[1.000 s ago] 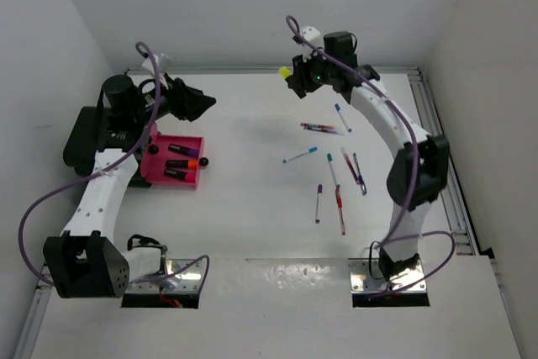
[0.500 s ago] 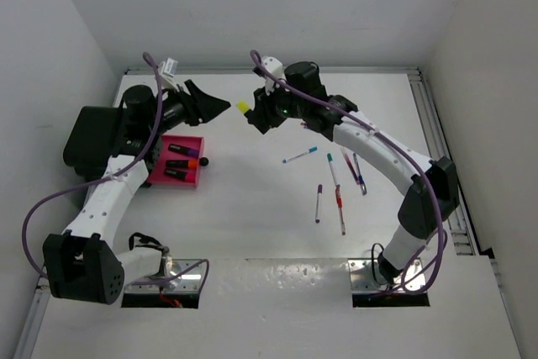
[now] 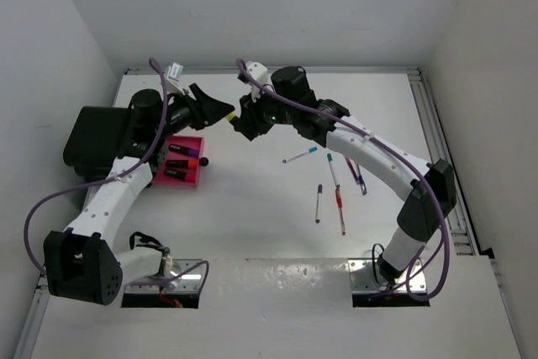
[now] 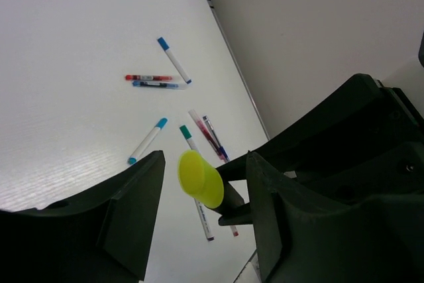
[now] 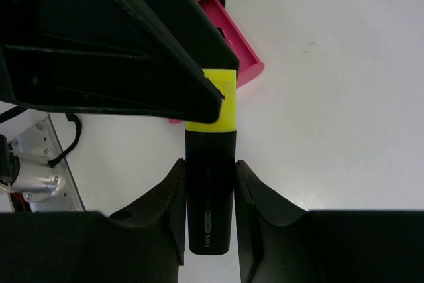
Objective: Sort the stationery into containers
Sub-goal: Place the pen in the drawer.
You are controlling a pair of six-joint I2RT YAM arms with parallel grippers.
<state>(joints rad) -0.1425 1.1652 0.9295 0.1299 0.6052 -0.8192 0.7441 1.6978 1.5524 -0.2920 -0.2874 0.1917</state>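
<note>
The overhead view alone shows the whole layout: a matte black rectangular box [image 3: 88, 136] at the far left, a small magenta-pink rectangular tray [image 3: 178, 181] just beside it with a few stubby highlighters [image 3: 178, 163] lying inside, and thin white pens with coloured caps [image 3: 338, 199] scattered on the white table [image 3: 252, 224] well to the right. In it the two arms meet nose to nose above the table, just beyond the tray, but the fingers are too small to read. The wrist cameras fill that in. The right wrist view shows the right gripper [image 5: 210, 170] clamped on the black barrel of a stubby highlighter with a yellow cap [image 5: 211, 217], one finger pressed to each side and the yellow end pointing away towards the other arm. The left wrist view shows the left gripper [image 4: 205, 164] with its fingers [image 4: 132, 210] spread apart on either side of that yellow cap, a gap visible on both sides. From the right wrist, one left finger overlaps the cap's tip; whether it touches cannot be told. The highlighter hangs in the air between the grippers.
</note>
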